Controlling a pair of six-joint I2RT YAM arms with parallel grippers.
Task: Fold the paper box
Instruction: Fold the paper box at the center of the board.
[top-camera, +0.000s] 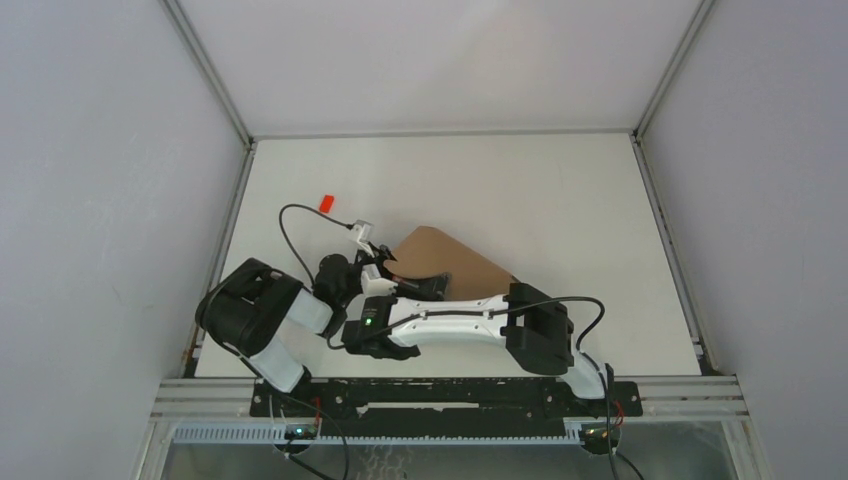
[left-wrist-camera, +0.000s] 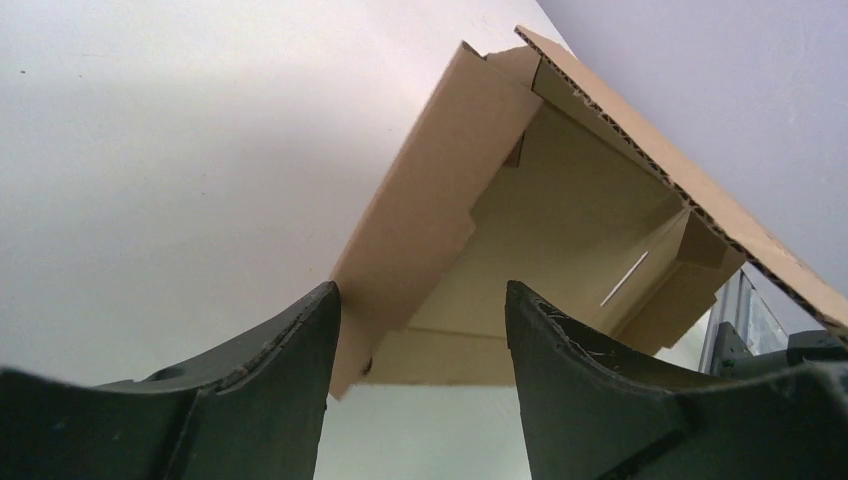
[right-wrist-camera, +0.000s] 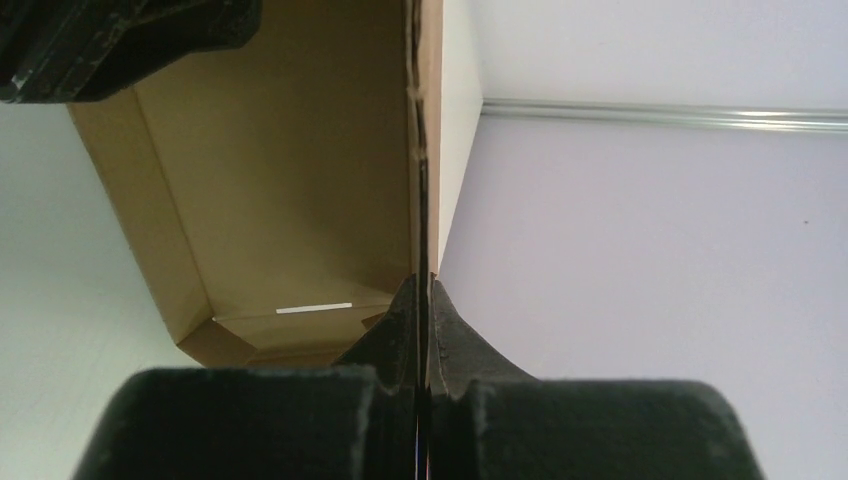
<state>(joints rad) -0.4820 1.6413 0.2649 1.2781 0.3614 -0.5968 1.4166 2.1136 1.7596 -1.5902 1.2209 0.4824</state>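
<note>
Paper box (top-camera: 445, 260) is found half-erected on the tabletop (top-camera: 560, 200); one wall is pinched by right fingers (right-wrist-camera: 392, 340); left fingers (left-wrist-camera: 270, 370) are spread.

Left end effector (left-wrist-camera: 420, 300) fingers apart, right end effector (right-wrist-camera: 422, 288) pinched onto paper box (right-wrist-camera: 290, 170)

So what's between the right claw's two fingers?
A wall of the paper box, seen edge-on, pinched tight by the right claw. The right wrist view shows it.
</note>
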